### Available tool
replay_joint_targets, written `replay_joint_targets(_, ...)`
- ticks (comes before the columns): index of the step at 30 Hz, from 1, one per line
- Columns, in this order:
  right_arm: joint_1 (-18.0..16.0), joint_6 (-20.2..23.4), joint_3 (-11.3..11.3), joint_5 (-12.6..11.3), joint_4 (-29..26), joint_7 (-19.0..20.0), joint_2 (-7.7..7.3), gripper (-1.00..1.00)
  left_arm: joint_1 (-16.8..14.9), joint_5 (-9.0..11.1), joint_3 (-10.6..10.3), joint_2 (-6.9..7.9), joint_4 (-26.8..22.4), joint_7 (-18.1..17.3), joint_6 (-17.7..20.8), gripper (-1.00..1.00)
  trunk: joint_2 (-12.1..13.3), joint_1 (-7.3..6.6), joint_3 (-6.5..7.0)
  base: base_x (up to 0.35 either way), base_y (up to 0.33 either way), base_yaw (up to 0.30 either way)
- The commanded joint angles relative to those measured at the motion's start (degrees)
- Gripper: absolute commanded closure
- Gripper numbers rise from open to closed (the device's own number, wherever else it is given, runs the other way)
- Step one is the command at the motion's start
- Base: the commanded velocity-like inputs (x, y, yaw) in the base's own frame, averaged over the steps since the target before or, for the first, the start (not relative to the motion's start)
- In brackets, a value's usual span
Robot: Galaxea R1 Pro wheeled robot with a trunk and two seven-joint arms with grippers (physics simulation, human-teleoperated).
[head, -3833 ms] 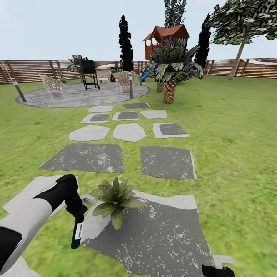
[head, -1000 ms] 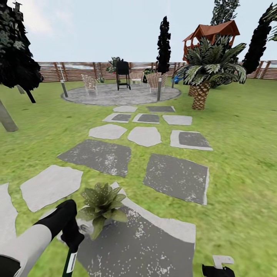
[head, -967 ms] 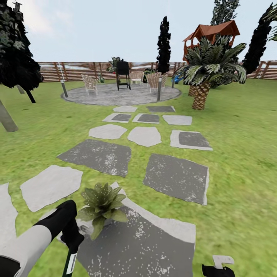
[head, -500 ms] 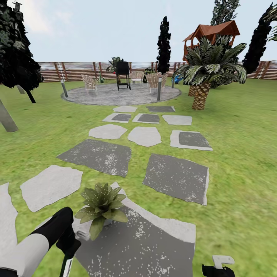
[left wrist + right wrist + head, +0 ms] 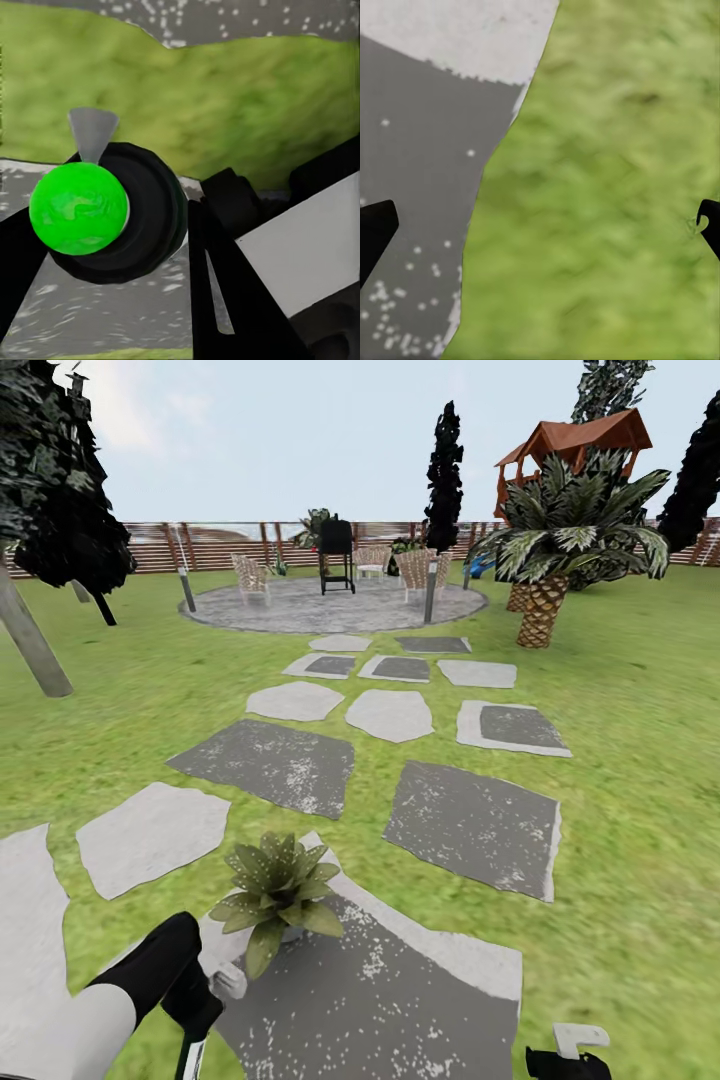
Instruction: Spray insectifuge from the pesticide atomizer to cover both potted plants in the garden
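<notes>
Atomizer (image 5: 112,221): clamped between the left gripper's fingers; in the left wrist view the round black body with its bright green top sits between the two dark fingers, one pressed on each side. In the head view only a sliver of it (image 5: 190,1057) shows, hanging down below the gripper at the frame's lower edge.
Left gripper (image 5: 197,1015): low at the near left, jaws closed on the atomizer, black wrist and white forearm leading to it; it hangs just beside the plant, over the edge of the big slab.
Plant (image 5: 277,888): one rosette of pointed green leaves, standing on the far left corner of the big slab, just right of the left gripper; its pot is mostly hidden by leaves.
Big slab (image 5: 400,990): dark grey with a pale rim, nearest the robot, grass around it.
Right gripper (image 5: 540,225): jaws wide apart, the fingertips at opposite edges of the right wrist view, nothing between them; below lie grass and the slab's edge. In the head view a part of it (image 5: 568,1057) shows at the lower right.
Slabs (image 5: 265,763): a path of grey stepping stones across the lawn to the patio.
Patio (image 5: 335,607): round, grey, far off, with chairs and a black grill.
Fence (image 5: 210,546): brown slats along the far edge.
Palm (image 5: 560,550): right of the path, scaly trunk, well apart from the plant.
</notes>
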Motion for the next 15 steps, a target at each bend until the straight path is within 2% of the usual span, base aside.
replay_joint_targets(1,0.0,-0.2,0.5,-0.5,0.0,-0.1,0.00,-1.00,0.1,-0.4,-0.1,-0.12,-0.2,0.1,-0.3,1.00,0.0,-0.01,-0.05,0.000,0.000,0.003)
replay_joint_targets(4,0.0,-0.2,0.6,-0.5,0.0,-0.1,0.00,-1.00,0.2,0.9,1.4,-1.32,-0.2,4.9,-0.9,1.00,0.0,-0.01,-0.05,0.000,0.000,0.001)
replay_joint_targets(5,0.0,-0.2,0.5,-0.5,0.0,-0.1,0.00,-1.00,0.3,1.8,2.6,-1.56,0.1,7.2,-1.0,1.00,0.0,-0.01,-0.05,0.000,0.000,0.000)
replay_joint_targets(7,0.0,-0.2,0.5,-0.5,0.0,-0.1,0.00,-1.00,0.3,3.3,4.2,-1.64,0.3,9.5,-1.2,1.00,0.0,-0.01,-0.05,0.000,0.000,0.008)
replay_joint_targets(11,0.0,-0.2,0.6,-0.5,0.0,-0.1,0.07,-1.00,0.3,4.9,5.7,-1.74,0.4,10.4,-1.2,1.00,0.0,-0.01,-0.05,0.000,0.000,0.151)
replay_joint_targets(15,0.0,-0.2,0.6,-0.5,0.0,-0.1,0.08,-1.00,0.3,5.1,6.0,-1.78,0.2,10.5,-1.2,1.00,0.0,-0.01,-0.05,0.000,0.000,0.258)
